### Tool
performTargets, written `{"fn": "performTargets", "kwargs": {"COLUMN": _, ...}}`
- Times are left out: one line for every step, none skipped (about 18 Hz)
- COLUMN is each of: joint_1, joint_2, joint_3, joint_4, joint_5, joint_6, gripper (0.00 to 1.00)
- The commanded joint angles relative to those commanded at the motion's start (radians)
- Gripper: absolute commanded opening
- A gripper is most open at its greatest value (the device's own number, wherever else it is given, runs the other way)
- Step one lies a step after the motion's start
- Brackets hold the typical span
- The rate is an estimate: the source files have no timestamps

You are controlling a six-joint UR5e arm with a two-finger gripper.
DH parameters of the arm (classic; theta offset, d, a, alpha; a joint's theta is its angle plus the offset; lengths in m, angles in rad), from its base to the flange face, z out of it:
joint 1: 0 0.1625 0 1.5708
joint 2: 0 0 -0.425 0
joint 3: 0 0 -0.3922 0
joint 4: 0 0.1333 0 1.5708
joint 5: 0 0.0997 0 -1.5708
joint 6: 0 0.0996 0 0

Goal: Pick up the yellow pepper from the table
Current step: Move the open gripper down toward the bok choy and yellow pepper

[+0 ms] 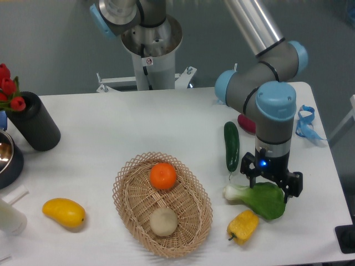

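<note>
The yellow pepper (243, 225) lies on its side on the white table (166, 119) near the front edge, to the right of the basket. My gripper (272, 187) points down at a slant, just behind and to the right of the pepper. It hangs over a green leafy vegetable (260, 199) that lies next to the pepper. The jaws stand wide apart and hold nothing. The fingertips are partly hidden against the vegetable.
A wicker basket (162, 204) holds an orange and a pale round fruit. A cucumber (231, 146) lies behind the gripper. A smooth yellow mango (64, 213) is at the front left. A black vase (35, 122), a bowl (6, 157), a red item (246, 123) and a blue ribbon (305, 123) lie near the table edges.
</note>
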Motion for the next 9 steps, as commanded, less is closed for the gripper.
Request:
{"fn": "performTargets", "kwargs": {"joint_1": -0.002, "joint_2": -0.009, "joint_3": 0.002, "joint_4": 0.0, "joint_5": -0.008, "joint_6": -0.005, "gripper": 1.0}}
{"fn": "performTargets", "kwargs": {"joint_1": -0.012, "joint_2": -0.015, "joint_3": 0.005, "joint_4": 0.0, "joint_5": -0.008, "joint_6": -0.003, "gripper": 1.0}}
{"fn": "performTargets", "kwargs": {"joint_1": -0.018, "joint_2": -0.029, "joint_3": 0.011, "joint_4": 0.0, "joint_5": -0.009, "joint_6": -0.003, "gripper": 1.0}}
{"fn": "performTargets", "kwargs": {"joint_1": -0.021, "joint_2": -0.037, "joint_3": 0.021, "joint_4": 0.0, "joint_5": -0.009, "joint_6": -0.005, "gripper": 1.0}}
{"fn": "performTargets", "kwargs": {"joint_1": -0.028, "joint_2": -0.041, "joint_3": 0.028, "joint_4": 0.0, "joint_5": -0.009, "joint_6": -0.005, "gripper": 1.0}}
{"fn": "performTargets", "kwargs": {"joint_1": -0.032, "joint_2": -0.046, "joint_3": 0.029, "joint_4": 0.0, "joint_5": -0.009, "joint_6": -0.005, "gripper": 1.0}}
{"fn": "performTargets", "kwargs": {"joint_1": -0.035, "joint_2": -0.048, "joint_3": 0.029, "joint_4": 0.0, "joint_5": -0.011, "joint_6": -0.005, "gripper": 1.0}}
{"fn": "performTargets", "kwargs": {"joint_1": -0.038, "joint_2": -0.052, "joint_3": 0.032, "joint_4": 0.0, "joint_5": -0.011, "joint_6": -0.005, "gripper": 1.0}}
{"fn": "performTargets", "kwargs": {"joint_1": -0.044, "joint_2": -0.058, "joint_3": 0.035, "joint_4": 0.0, "joint_5": -0.011, "joint_6": -0.003, "gripper": 1.0}}
